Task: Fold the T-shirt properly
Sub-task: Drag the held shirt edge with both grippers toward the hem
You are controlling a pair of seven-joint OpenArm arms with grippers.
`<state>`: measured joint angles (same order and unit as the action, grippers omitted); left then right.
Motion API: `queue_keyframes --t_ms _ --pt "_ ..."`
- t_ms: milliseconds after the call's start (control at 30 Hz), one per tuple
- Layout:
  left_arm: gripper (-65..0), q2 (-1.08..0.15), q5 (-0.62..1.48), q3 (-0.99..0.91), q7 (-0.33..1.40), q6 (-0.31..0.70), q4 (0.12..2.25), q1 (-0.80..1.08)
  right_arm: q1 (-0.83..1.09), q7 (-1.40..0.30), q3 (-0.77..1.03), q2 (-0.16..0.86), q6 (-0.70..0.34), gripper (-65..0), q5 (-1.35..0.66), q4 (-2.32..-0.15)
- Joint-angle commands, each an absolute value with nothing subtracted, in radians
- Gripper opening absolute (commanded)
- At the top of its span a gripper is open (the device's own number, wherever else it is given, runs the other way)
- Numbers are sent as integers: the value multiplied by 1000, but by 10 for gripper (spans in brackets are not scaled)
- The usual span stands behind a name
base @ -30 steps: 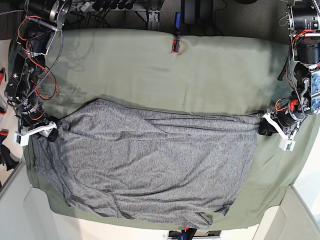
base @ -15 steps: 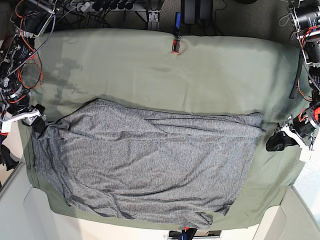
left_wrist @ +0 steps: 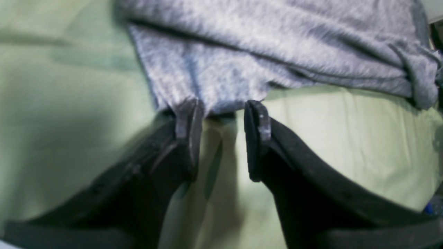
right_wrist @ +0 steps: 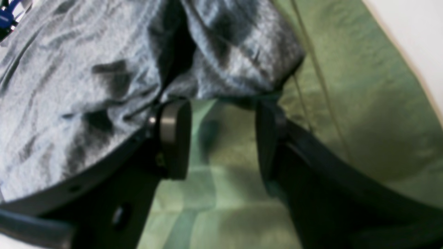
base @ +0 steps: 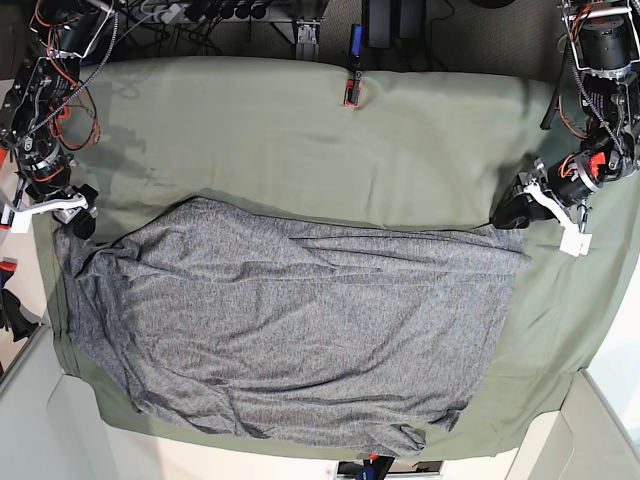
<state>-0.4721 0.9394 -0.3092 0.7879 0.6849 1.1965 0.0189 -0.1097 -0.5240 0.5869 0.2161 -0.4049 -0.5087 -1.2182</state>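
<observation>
Left gripper [left_wrist: 221, 131] has its jaws apart with a clear gap, nothing between them; green cloth shows through the gap. Its fingertips [left_wrist: 188, 116] sit right at a corner edge of the heather-grey T-shirt [left_wrist: 263, 45]; touching or just short of it, cannot tell. In the base view this gripper [base: 512, 212] hovers at the shirt's far corner by the folded top edge.

Right gripper [right_wrist: 221, 138] is also spread wide and empty, with green cloth visible between the pads [right_wrist: 174, 136]. The T-shirt [right_wrist: 86, 79] lies bunched directly ahead of its tips and runs under the finger on the picture's left. In the base view this gripper [base: 78, 215] sits at the shirt's opposite upper corner.

T-shirt [base: 290, 330] lies spread, wrinkled, between the two grippers on the olive-green table cloth [base: 300, 140], reaching the table's near edge. Beyond the shirt the cloth is bare up to a small red-and-black clip [base: 351, 91] at its far edge.
</observation>
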Motion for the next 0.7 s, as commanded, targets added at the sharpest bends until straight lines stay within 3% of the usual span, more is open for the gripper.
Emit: queue_keyframes --t_ms 0,300,667 --pt "-413 -477 952 -316 764 698 1213 -1 -130 -518 588 230 -409 -344 -514 -1219" --pt "-413 -440 805 -316 683 622 1211 -11 -192 -521 573 229 -411 -344 -507 -1191" --pt "-387 -434 788 -294 681 616 1147 -94 -210 -516 467 229 -408 -344 -492 -1168"
